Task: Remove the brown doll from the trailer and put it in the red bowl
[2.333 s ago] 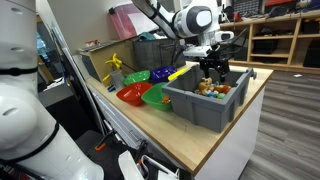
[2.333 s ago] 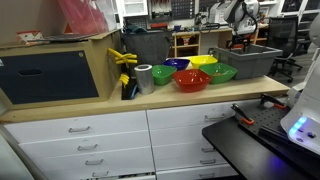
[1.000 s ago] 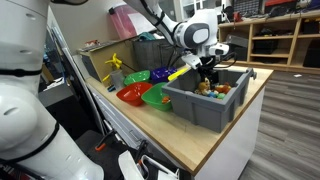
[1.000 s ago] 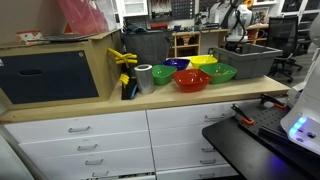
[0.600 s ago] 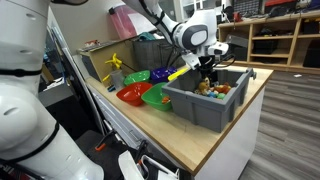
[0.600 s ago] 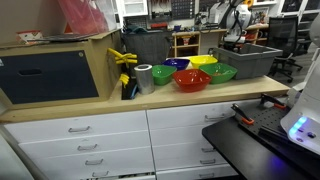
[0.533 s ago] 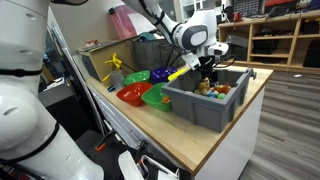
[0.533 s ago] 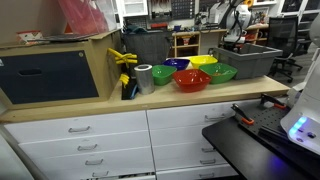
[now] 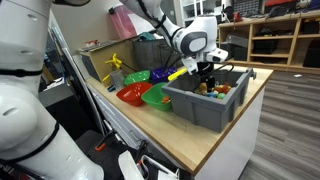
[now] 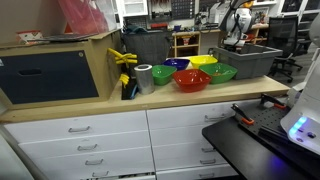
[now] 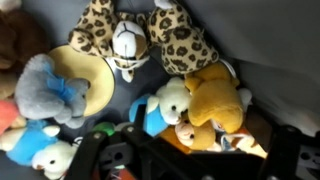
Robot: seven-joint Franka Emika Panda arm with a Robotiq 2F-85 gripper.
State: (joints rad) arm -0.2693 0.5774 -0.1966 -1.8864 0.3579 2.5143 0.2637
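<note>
nothing is done yet. i count five bowls: the blue bowl point(image 10: 178, 64), the red bowl point(image 10: 191, 80), which looks empty, the yellow bowl point(image 10: 203, 61) and the two green bowls point(image 10: 218, 72). to their right, the one trailer point(image 10: 250, 65) holds at least six soft toys. the brown doll point(image 11: 10, 45) is probably the one at the wrist view's edge. the gripper point(image 9: 208, 80) hangs inside, fingers apart, gripping nothing.

No text, label, brand or number can be read in any view
</note>
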